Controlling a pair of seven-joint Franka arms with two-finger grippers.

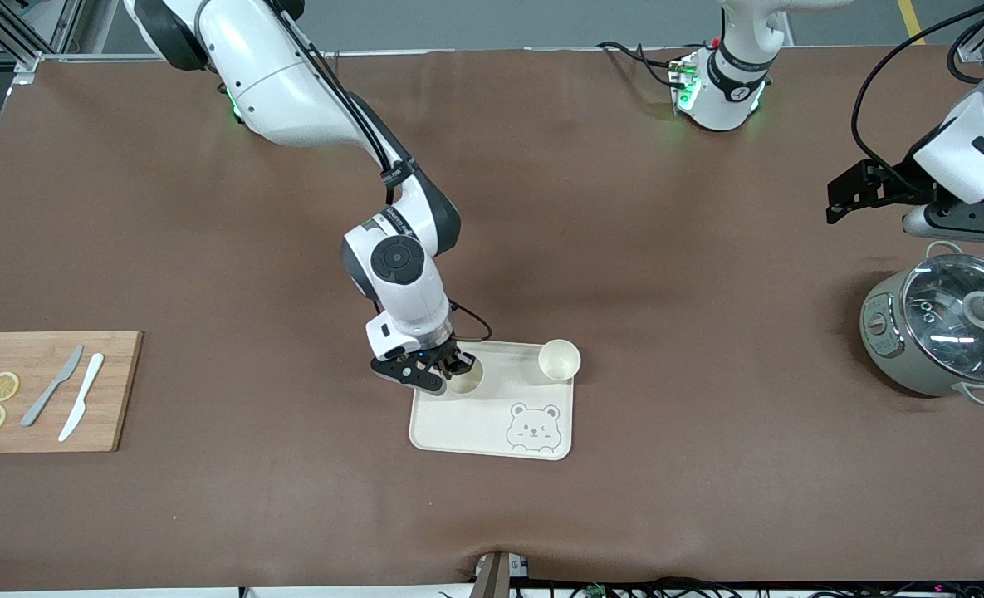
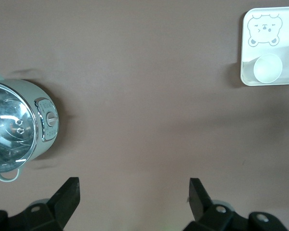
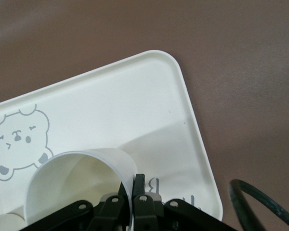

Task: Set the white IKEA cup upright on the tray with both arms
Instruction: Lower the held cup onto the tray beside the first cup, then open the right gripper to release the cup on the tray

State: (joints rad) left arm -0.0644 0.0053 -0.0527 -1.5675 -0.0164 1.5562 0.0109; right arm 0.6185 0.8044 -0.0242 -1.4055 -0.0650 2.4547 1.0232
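Right hand (image 1: 450, 371) clamped on cup (image 1: 465, 378) rim over tray (image 1: 492, 432); second cup (image 1: 559, 360) beside. Left hand (image 2: 134, 195) apart, waiting above pot (image 1: 940, 328).

Brown table (image 1: 624, 249): tray (image 1: 458, 436), board (image 1: 114, 390), pot (image 1: 898, 357)

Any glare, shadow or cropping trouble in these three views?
Front view: ceiling lights glare on the pot's glass lid, and the right gripper hides part of its cup. Left wrist view: the pot is cropped at the edge. Right wrist view: a soft shadow crosses the tray.
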